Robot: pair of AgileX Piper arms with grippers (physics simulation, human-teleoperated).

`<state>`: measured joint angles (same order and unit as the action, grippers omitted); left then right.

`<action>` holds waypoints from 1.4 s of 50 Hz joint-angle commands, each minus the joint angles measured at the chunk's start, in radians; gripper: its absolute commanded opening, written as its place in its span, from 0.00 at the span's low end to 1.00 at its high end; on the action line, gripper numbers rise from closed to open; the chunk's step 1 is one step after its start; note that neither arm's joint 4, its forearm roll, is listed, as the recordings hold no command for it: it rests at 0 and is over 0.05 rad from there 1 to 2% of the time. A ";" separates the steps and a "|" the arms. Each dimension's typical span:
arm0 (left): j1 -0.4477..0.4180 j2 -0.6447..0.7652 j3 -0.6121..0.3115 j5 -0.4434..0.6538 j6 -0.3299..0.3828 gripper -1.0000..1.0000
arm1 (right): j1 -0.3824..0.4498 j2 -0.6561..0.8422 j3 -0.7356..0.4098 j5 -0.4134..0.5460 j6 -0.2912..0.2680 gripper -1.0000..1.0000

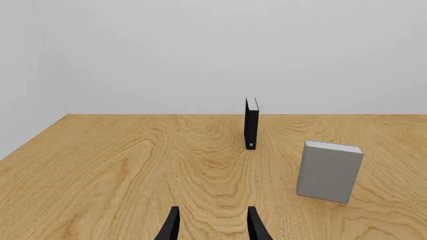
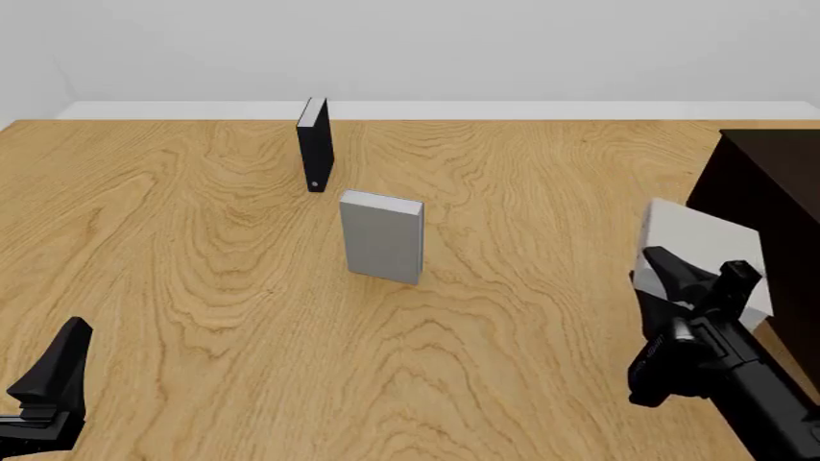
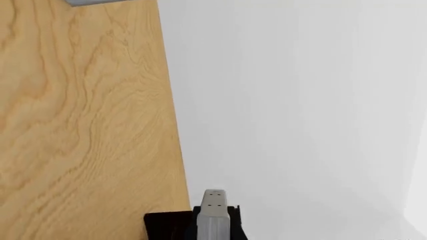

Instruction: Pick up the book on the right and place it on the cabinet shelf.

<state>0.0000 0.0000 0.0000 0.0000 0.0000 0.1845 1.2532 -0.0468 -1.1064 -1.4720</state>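
Observation:
The book (image 2: 708, 242), light grey and tilted, is held off the table at the right with my right gripper (image 2: 677, 279) shut on it. In the right wrist view only its slim grey edge (image 3: 213, 212) shows between the dark fingers (image 3: 163, 225). Just behind it stands the dark cabinet (image 2: 769, 182), of which only an outer corner shows; the cabinet shelf is out of view. My left gripper (image 2: 52, 379) hovers low at the near left, open with nothing in it, and its two fingertips (image 1: 171, 226) show in the left wrist view.
Another grey book (image 2: 382, 236) (image 1: 329, 171) stands upright mid-table. A black book (image 2: 314, 144) (image 1: 251, 123) stands upright behind it near the far edge. Bare wooden table (image 2: 180, 250) spreads to the left; a pale wall closes the back.

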 commanded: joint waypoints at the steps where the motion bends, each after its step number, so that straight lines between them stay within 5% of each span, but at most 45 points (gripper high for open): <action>1: 0.000 0.000 0.000 0.000 0.000 1.00 | -0.028 0.055 -0.002 -0.071 0.000 0.00; 37: 0.000 0.000 0.000 0.000 0.000 1.00 | -0.121 0.201 -0.032 -0.113 -0.088 0.00; 70: 0.000 0.000 0.000 0.000 0.000 1.00 | -0.209 0.282 -0.105 -0.114 -0.104 0.00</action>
<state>0.0000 0.0000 0.0000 0.0000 0.0000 -0.0010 1.5165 -0.1221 -1.2065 -1.5891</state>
